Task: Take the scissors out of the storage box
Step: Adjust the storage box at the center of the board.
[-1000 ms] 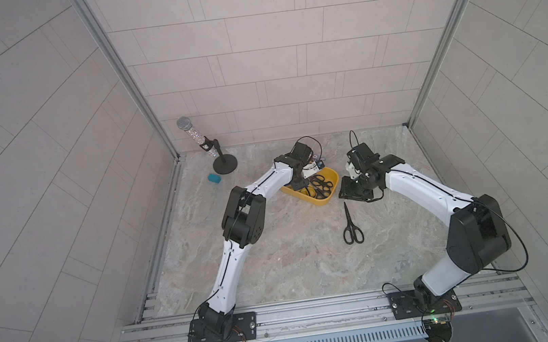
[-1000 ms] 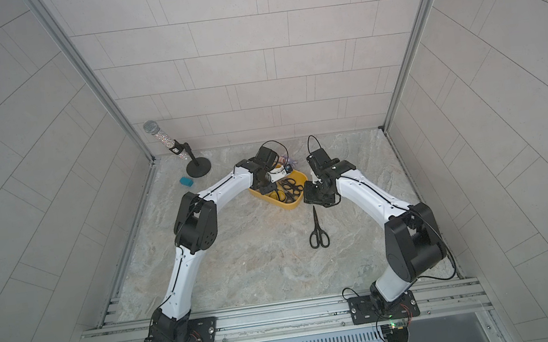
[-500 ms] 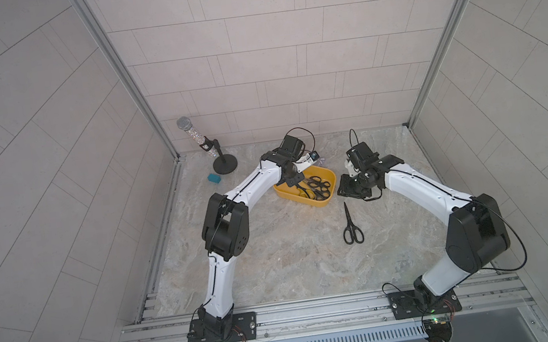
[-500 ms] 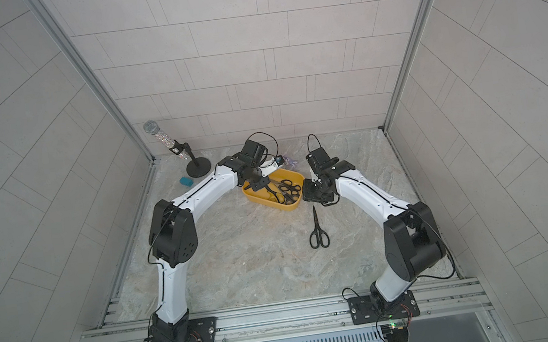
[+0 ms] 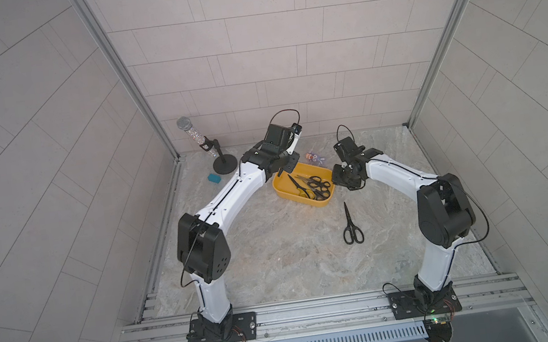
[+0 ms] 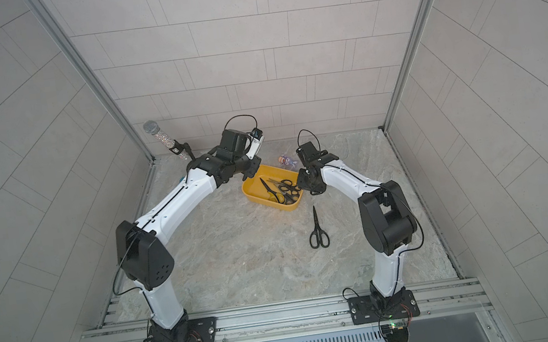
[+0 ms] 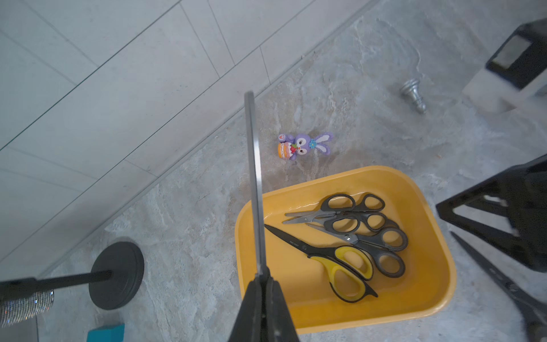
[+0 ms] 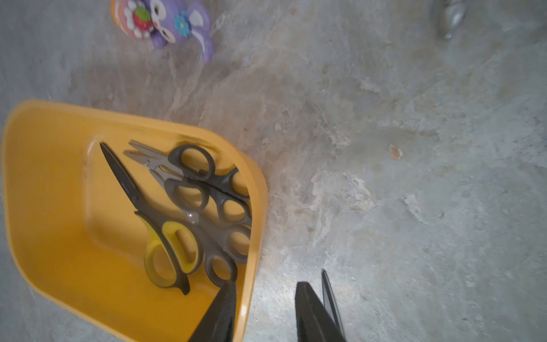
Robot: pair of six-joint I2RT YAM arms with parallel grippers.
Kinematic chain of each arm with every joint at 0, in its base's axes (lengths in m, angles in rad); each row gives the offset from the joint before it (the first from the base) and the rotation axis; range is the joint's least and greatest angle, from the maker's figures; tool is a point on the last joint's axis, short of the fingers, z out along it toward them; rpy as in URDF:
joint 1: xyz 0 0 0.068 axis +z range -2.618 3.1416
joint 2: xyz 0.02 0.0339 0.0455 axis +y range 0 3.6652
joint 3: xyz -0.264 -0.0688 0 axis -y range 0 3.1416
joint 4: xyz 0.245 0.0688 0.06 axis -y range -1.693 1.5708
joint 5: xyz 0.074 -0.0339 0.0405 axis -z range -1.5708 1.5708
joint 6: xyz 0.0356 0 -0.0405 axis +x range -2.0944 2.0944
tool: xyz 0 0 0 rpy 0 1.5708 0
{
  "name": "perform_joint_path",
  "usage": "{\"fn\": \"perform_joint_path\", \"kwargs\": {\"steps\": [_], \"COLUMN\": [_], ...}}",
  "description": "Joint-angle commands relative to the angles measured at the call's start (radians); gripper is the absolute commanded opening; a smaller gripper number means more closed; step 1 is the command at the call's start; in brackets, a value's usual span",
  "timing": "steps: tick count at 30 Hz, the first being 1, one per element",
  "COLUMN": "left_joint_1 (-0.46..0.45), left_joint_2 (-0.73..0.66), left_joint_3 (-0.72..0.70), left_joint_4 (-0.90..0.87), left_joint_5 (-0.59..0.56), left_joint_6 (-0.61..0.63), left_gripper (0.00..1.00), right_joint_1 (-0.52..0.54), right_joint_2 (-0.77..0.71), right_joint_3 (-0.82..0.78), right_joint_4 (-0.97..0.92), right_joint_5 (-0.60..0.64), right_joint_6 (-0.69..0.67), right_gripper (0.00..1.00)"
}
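Above the left side of the storage box [image 7: 325,174], the left gripper [image 7: 262,281] was seen clamped tight on a silver-bladed pair of scissors [image 7: 254,177]. The blade was pointed straight out from the fingers, apparently so that it could be carried clear of the rim. Four pairs [image 7: 343,237] were left inside the box, handles crowded toward its right wall. At that wall the right gripper [image 8: 266,285] was held partly open and empty, one finger over the box and one outside, probably to steady it. Nearby, a black pair [image 5: 351,226] was found lying on the counter [image 5: 277,267].
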Motion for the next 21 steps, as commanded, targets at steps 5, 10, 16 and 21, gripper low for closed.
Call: {"fn": "perform_joint_path", "kwargs": {"steps": [5,10,16,21], "left_joint_1": [0.006,0.008,0.013,0.015], "left_joint_2": [-0.202,-0.273,-0.300,-0.315], "left_joint_3": [-0.195,-0.276,-0.307,-0.338], "left_joint_4": [0.068,0.079,0.090,0.108], "left_joint_5": [0.031,0.036,0.062,0.085], "left_joint_6": [-0.265,-0.287,-0.334,-0.377], "left_gripper": [0.00,0.00,0.00,0.00], "right_joint_1": [0.007,0.013,0.037,0.087], "right_joint_2": [0.110,0.095,0.101,0.080], "right_joint_3": [0.079,0.014,-0.061,-0.087], "right_joint_4": [0.009,0.037,0.102,0.142], "right_joint_5": [0.002,0.022,-0.020,0.015], "right_joint_6": [0.181,0.227,0.307,0.423], "right_gripper": [0.39,0.38,0.26,0.15]}}
